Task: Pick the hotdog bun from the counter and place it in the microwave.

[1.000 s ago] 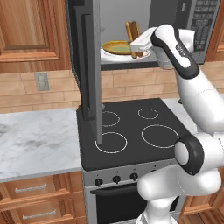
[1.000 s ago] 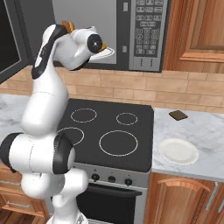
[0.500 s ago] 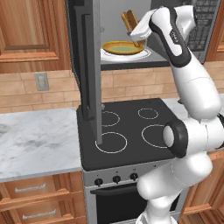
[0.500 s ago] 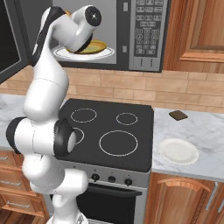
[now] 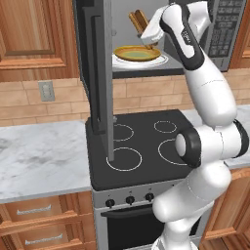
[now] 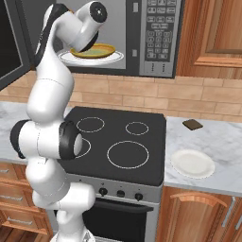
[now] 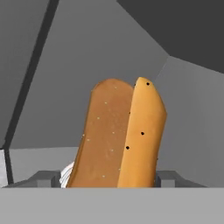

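Fingers [image 5: 143,30] clamped on hotdog bun [image 5: 138,20], held inside open microwave [image 6: 158,35] above yellow plate [image 5: 136,52]. Open door [image 5: 97,73] hangs over stovetop [image 6: 118,142]. On worktop [image 6: 222,142] to the right: white plate [image 6: 192,163], dark block [image 6: 193,124].

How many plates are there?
2. A yellow plate sits on the turntable inside the microwave, and a round white plate lies on the counter right of the stove. The arm may hide others.

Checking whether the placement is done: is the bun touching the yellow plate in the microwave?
Apart. In the left base view the bun sits in the hand, clearly above the yellow plate.
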You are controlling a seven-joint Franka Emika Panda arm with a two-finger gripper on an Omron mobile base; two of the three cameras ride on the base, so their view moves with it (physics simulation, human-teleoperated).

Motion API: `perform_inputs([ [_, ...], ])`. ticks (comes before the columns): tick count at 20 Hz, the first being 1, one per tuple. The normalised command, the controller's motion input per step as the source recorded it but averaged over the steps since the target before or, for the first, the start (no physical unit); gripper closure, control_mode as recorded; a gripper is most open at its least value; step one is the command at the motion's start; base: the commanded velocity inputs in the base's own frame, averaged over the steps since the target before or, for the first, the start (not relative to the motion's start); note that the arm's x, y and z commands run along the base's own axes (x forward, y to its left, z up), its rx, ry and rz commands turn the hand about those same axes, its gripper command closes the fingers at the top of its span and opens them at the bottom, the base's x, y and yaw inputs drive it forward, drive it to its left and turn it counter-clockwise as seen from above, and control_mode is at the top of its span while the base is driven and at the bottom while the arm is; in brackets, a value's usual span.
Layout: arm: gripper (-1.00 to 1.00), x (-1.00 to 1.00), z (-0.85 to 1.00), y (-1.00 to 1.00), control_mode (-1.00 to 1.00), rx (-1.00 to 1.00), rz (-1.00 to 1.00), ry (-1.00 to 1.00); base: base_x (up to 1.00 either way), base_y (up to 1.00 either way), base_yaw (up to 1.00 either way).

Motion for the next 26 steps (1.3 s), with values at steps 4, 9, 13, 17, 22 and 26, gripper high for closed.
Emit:
perform_inputs([
  [4, 1.0, 0.05, -0.14, 0.13, -1.0, 0.0, -0.07, -0.09, 0.0, 0.0, 0.0],
  [9, 1.0, 0.2, -0.23, 0.27, -1.0, 0.0, -0.16, -0.11, 0.0, 0.0, 0.0],
  [13, 1.0, 0.33, -0.2, 0.13, -1.0, 0.0, -0.2, -0.03, 0.0, 0.0, 0.0],
  [17, 1.0, 0.41, -0.02, 0.0, -1.0, 0.0, -0.11, 0.0, 0.0, 0.0, 0.0],
  [22, 1.0, 0.49, 0.0, -0.1, -1.0, 0.0, -0.02, 0.02, 0.0, 0.0, 0.0],
  [26, 1.0, 0.36, 0.01, -0.01, -1.0, 0.0, 0.0, 0.05, 0.0, 0.0, 0.0],
])
